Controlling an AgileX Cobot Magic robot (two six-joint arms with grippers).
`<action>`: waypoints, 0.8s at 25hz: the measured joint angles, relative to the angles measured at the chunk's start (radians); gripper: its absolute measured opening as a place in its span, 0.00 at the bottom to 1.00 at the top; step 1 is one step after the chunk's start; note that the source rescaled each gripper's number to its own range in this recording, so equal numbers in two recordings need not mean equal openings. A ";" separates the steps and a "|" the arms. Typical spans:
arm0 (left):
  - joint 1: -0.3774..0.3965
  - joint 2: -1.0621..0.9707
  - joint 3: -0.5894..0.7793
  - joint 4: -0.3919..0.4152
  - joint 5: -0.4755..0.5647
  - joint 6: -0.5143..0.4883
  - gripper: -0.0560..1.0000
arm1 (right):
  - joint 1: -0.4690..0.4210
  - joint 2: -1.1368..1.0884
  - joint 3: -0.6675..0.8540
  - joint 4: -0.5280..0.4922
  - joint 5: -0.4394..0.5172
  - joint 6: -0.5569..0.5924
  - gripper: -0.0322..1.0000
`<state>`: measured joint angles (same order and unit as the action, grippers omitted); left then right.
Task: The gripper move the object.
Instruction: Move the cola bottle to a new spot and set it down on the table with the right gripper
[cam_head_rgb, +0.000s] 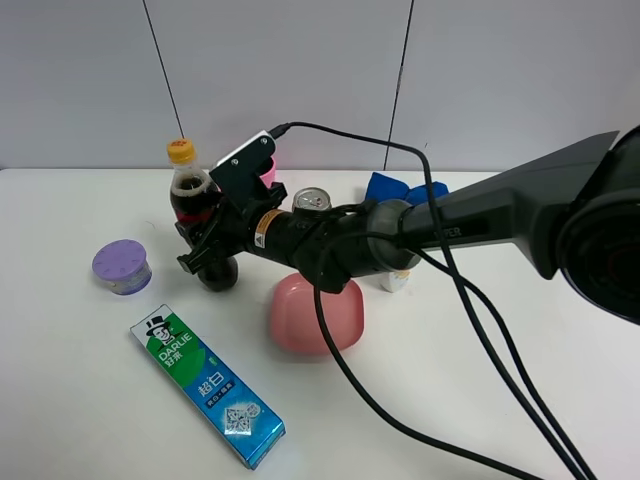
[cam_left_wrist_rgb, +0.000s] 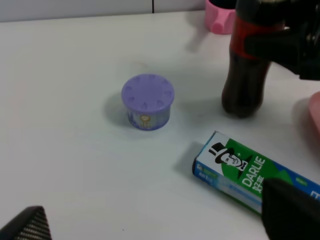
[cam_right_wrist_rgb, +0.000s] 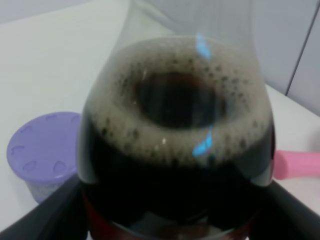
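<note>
My right hand (cam_head_rgb: 205, 240) is clamped on the upright cola bottle (cam_head_rgb: 188, 190), near a purple tub (cam_head_rgb: 122, 266) on the counter (cam_head_rgb: 60, 340); my left hand (cam_left_wrist_rgb: 159, 217) hangs with fingers (cam_left_wrist_rgb: 292, 212) apart.

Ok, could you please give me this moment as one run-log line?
right claw: shut on tall clear plastic cola bottle at red label | bottle: upright on white table | left claw: open, empty

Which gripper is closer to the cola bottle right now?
Right. The right gripper is clamped around the cola bottle at its red label. The left gripper hangs open and apart from it, with the Darlie toothpaste box lying between.
</note>
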<state>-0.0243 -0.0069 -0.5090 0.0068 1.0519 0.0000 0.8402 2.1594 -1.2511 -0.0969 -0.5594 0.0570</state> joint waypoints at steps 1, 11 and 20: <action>0.000 0.000 0.000 0.000 0.000 0.000 1.00 | 0.000 0.001 0.000 0.000 -0.001 0.000 0.03; 0.000 0.000 0.000 0.000 0.000 0.000 1.00 | 0.010 0.010 0.000 0.000 -0.030 0.000 0.03; 0.000 0.000 0.000 0.000 0.000 0.000 1.00 | 0.010 0.007 -0.008 0.029 -0.100 0.000 0.49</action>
<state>-0.0243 -0.0069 -0.5090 0.0068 1.0519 0.0000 0.8506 2.1659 -1.2587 -0.0674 -0.6598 0.0570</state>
